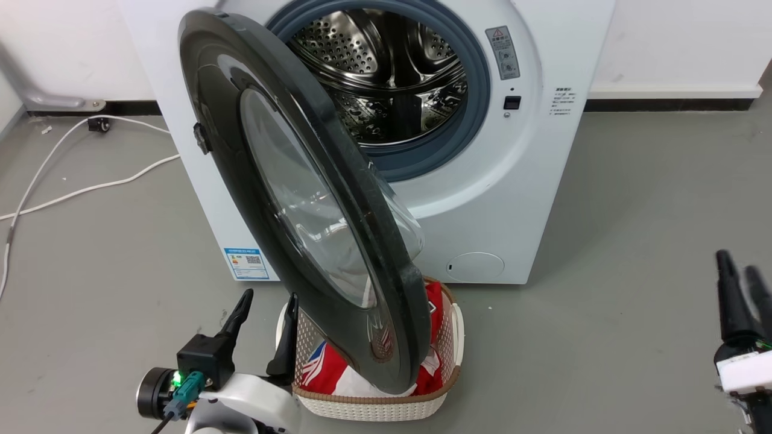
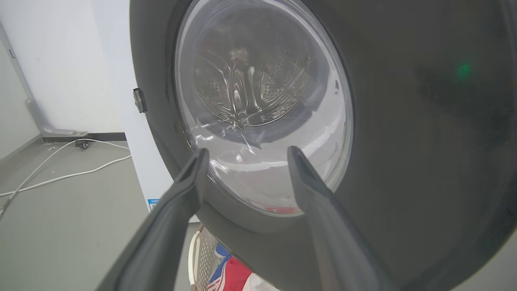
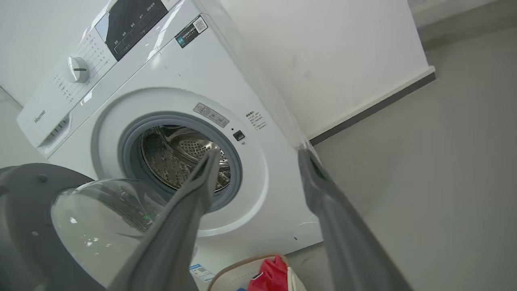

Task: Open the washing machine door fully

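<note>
Item: washing machine door [image 1: 301,199], glossy black with a clear bulging bowl, standing roughly half open from the washing machine [image 1: 518,181]. It hinges on our left, with the free rim swung toward us and hanging over the laundry basket [image 1: 374,411]. Left end effector [image 1: 269,298]: fingers spread wide, empty, close to the door's outer face. From the left wrist view [image 2: 246,153] we cannot tell whether the fingertips touch the glass. Right end effector [image 1: 738,264]: well apart at the lower right, holding nothing; its wrist view [image 3: 259,154] shows the fingers parted. Hazards, as we judge them: a push on the outer face would swing the door shut rather than open. The left arm stands on the side the door must travel to, so it may block the swing. The glossy face gives the fingers little purchase, so a slip is likely. The door's lower rim overlaps the basket from the head view, and we cannot tell whether it clears it, so a drag or snag is possible. Containers: the basket, on the floor just before the machine, holds red and white cloth [image 1: 325,369], piled to about rim height. The steel drum [image 1: 386,72] looks empty where visible.
</note>
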Controlling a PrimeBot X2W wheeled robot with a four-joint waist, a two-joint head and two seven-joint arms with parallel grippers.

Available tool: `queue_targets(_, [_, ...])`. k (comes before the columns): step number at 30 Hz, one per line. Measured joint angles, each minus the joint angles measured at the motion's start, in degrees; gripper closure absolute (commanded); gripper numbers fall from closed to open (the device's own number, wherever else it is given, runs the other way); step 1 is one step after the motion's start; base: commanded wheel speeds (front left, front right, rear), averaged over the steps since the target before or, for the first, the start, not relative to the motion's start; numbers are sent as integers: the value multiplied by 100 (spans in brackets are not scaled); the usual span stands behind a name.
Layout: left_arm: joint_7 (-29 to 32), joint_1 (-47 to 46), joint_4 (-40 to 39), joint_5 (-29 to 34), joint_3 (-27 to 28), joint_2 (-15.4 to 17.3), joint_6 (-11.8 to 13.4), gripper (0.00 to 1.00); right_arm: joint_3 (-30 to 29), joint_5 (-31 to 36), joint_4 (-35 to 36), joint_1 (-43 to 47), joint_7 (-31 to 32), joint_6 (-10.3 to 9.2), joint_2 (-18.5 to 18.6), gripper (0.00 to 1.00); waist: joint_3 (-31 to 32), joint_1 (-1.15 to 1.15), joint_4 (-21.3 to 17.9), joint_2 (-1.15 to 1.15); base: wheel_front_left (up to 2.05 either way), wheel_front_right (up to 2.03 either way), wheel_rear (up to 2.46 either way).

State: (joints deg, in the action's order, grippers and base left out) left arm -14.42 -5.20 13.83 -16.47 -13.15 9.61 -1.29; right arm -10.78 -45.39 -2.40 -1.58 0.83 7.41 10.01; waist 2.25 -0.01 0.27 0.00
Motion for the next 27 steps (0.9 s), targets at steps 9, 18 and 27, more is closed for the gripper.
queue_targets(9, [58,49,-101,-22,21,87,88,0,138,2813,1116,293,-176,7,-331,0,13,0,-41,0,0,0,0])
queue_targets(18, [98,119,-160,-35,12,168,148,0,667,3471,1045,854,-56,8,-635,0,36,0,-63,0,0,0,0])
queue_targets(27, [148,158,-176,-37,-5,234,231,0,817,3699,757,947,-304,9,-689,0,75,0,-10,0,0,0,0])
